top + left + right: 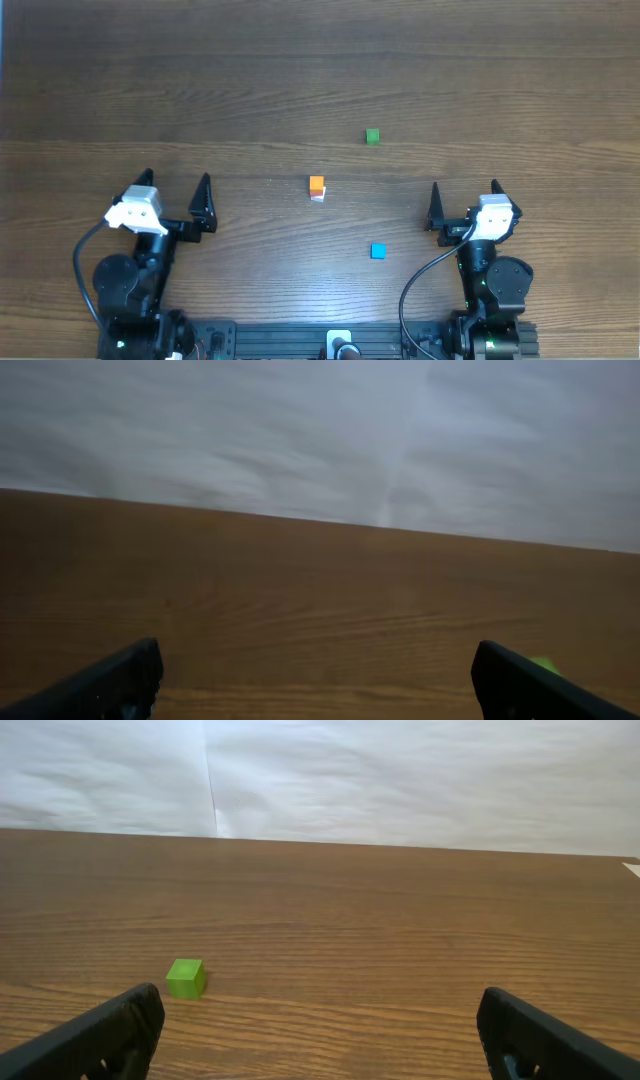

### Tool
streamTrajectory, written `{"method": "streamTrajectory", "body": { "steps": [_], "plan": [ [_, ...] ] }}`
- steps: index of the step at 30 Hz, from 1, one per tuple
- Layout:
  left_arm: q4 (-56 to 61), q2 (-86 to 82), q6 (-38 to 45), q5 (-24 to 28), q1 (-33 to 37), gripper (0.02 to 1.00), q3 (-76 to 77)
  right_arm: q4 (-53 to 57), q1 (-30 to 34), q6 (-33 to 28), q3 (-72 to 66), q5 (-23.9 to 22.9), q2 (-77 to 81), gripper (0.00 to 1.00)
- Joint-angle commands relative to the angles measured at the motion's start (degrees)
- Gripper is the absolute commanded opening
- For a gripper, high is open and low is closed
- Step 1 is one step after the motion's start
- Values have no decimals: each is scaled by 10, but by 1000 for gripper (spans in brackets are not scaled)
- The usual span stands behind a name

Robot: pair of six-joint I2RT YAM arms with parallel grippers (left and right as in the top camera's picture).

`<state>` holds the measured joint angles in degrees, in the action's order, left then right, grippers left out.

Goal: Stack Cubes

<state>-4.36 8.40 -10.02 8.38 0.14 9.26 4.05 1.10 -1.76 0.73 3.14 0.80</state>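
Parked folded near the bases, holding the black two-finger left hand (177, 177) and right hand (464, 186) spread wide, gripping nothing, pointing forward.

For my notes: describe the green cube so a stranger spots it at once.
On the wood table, look ahead of the right gripper. The green cube lies farthest out, beyond the blue cube and orange cube; it alone is green.

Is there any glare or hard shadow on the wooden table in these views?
Top view: brown wooden table evenly lit, no glare; small green cube casts hardly any shadow. Right wrist view: the cube's top is brighter than its sides. Left wrist view: no glare.
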Motion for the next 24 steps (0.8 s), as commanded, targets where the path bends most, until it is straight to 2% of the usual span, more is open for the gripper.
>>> {"method": "streamTrajectory", "body": {
  "steps": [1,10,14,24],
  "plan": [
    [23,-25,30,20,14,998,-24,-1,3,-2,-4,8,-5,993],
    [99,-45,43,-21,14,996,-65,-1,3,-2,-4,8,-5,991],
    [113,-46,78,-25,13,998,-82,-1,3,-2,-4,8,-5,991],
    [36,-66,98,-24,12,998,-89,-1,3,-2,-4,8,-5,993]
  ]
}}
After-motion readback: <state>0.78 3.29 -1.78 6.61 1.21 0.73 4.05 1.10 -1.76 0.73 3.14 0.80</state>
